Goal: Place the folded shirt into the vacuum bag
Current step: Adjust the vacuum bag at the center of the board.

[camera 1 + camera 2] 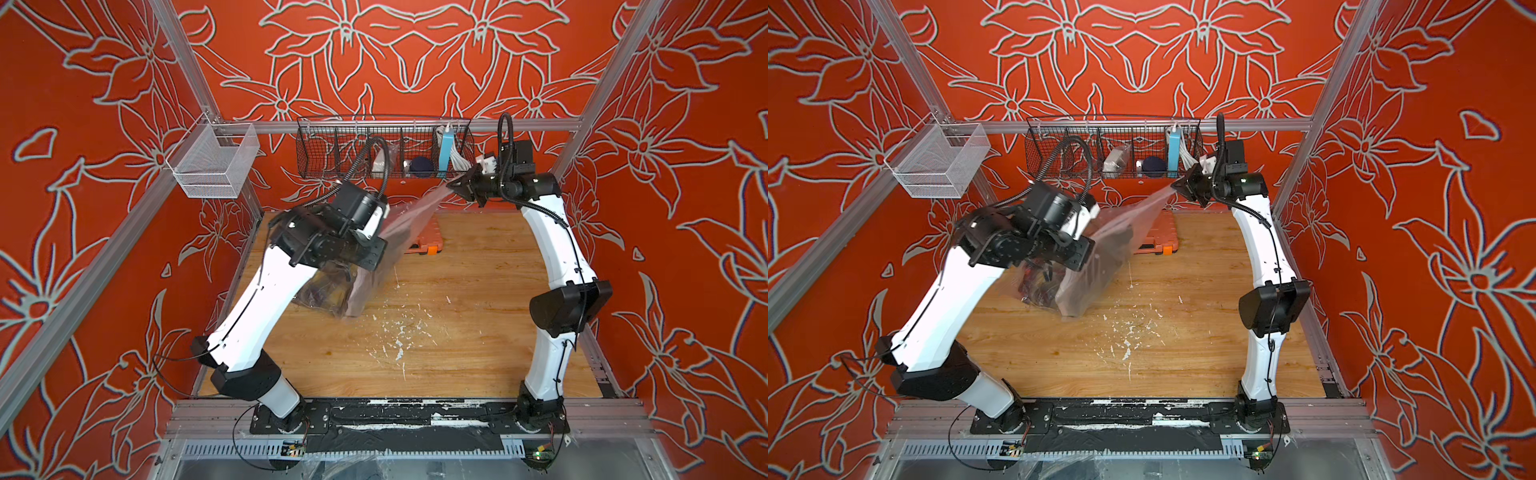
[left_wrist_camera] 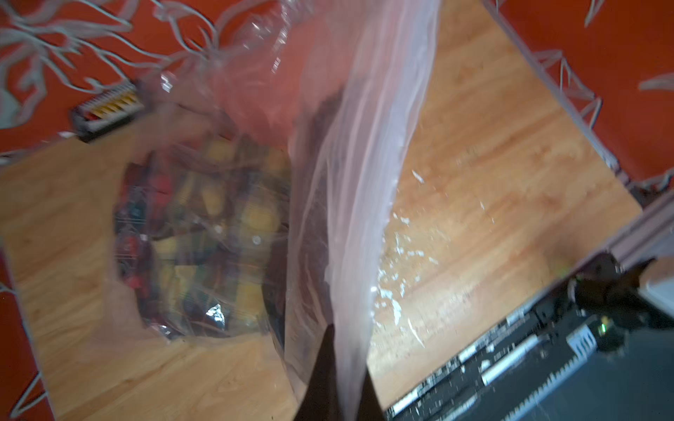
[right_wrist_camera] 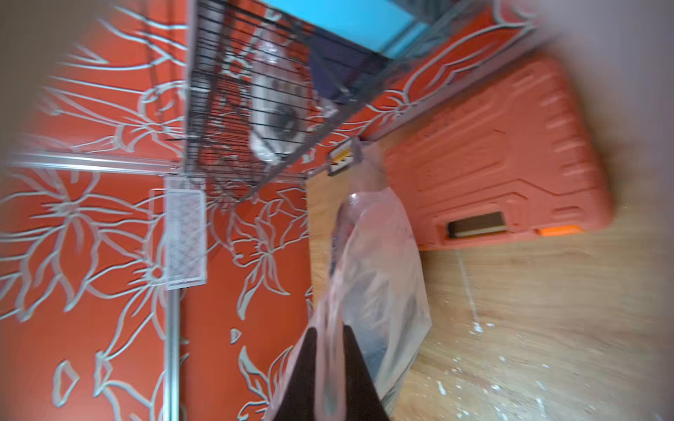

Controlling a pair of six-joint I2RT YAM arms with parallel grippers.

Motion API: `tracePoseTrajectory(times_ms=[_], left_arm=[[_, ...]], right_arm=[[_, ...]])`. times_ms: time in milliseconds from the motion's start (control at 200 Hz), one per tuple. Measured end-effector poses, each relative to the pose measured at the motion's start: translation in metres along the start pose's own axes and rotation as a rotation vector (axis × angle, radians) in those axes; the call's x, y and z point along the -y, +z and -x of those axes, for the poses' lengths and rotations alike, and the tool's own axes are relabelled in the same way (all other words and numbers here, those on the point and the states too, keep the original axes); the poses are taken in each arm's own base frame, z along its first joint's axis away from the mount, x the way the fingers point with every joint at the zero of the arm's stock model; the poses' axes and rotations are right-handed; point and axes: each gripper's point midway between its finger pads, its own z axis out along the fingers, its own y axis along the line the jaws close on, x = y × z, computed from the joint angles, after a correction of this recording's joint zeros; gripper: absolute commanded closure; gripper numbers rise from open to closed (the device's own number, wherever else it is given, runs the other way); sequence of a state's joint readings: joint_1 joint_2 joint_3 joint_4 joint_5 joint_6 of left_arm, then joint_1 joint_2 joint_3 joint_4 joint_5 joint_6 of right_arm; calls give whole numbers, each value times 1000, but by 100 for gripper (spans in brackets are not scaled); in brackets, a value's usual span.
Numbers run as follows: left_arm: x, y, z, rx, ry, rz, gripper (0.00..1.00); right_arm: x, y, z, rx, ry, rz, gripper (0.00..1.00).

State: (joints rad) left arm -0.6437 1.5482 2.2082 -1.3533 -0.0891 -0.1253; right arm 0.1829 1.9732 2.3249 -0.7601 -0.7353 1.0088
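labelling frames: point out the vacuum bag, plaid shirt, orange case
vacuum bag (image 1: pixel 409 218), a top view, stretched film
plaid shirt (image 2: pixel 204 233), left wrist view, its middle
orange case (image 3: pixel 492 156), right wrist view, lid

Folded shirt (image 2: pixel 204 233) in vacuum bag (image 2: pixel 364 164); case (image 3: pixel 492 156) behind.

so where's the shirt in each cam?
Top view: shirt beside the left arm, seen through the bag.
Top view: shirt, same spot by that arm.
Left wrist: plaid shirt lying on the wood, seen through the bag.
Right wrist: shirt not made out; only the bag shows.
Shared landmark: white flecks.
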Motion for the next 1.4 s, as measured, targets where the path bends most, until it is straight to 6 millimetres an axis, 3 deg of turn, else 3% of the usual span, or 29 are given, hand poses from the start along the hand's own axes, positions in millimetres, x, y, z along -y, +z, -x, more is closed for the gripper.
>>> tracePoseTrajectory(times_ms=[65, 120, 180, 245, 330, 415, 485, 585, 666, 736, 786, 836, 926, 1016, 1081, 1186, 1271, 1341, 1401], left_arm=[[6, -15, 4, 52, -8, -37, 100], [17, -19, -5, 52, 0, -73, 100], [28, -6, -29, -11, 10, -109, 100], [31, 16, -58, -111, 10, -111, 100], [11, 41, -73, -206, -47, -45, 100], [-27, 41, -45, -163, -137, 56, 100], [-42, 19, -6, -42, -178, 85, 100], [-34, -23, 28, 121, -174, 50, 100], [-19, -41, 24, 163, -156, -7, 100], [-3, -31, 0, 116, -133, -57, 100], [8, -13, -25, 48, -117, -88, 100], [20, 11, -54, -39, -105, -112, 100], [42, 58, -102, -207, -82, -142, 100], [61, 91, -128, -293, -76, -169, 100], [78, 95, -135, -303, -78, -218, 99], [103, 85, -138, -271, -110, -344, 67], [116, 71, -151, -260, -151, -451, 55], [113, 67, -164, -259, -194, -478, 54], [96, 72, -177, -268, -258, -441, 53]], right_arm=[[-18, -6, -3, -1, -24, 58, 100], [-20, -10, -9, -9, -33, 55, 100], [-10, -13, -16, -21, -42, 8, 100], [17, -11, -25, -46, -19, -73, 100], [58, 1, -34, -86, 40, -191, 100], [74, 17, -32, -110, 64, -218, 100], [53, 27, -23, -105, 35, -159, 100], [-14, 22, -4, -51, -67, 22, 100], [-55, -4, -1, -10, -136, 116, 100], [-58, -20, -8, -5, -145, 109, 100], [-43, -25, -17, -18, -128, 70, 100], [-14, -26, -26, -35, -82, 0, 100], [59, -19, -38, -69, 19, -150, 100], [127, -12, -48, -107, 111, -282, 100], [160, -14, -57, -133, 155, -351, 100], [180, -24, -62, -125, 159, -385, 100], [195, -40, -64, -87, 165, -403, 100], [208, -51, -69, -66, 176, -411, 100], [220, -57, -75, -56, 189, -418, 100]])
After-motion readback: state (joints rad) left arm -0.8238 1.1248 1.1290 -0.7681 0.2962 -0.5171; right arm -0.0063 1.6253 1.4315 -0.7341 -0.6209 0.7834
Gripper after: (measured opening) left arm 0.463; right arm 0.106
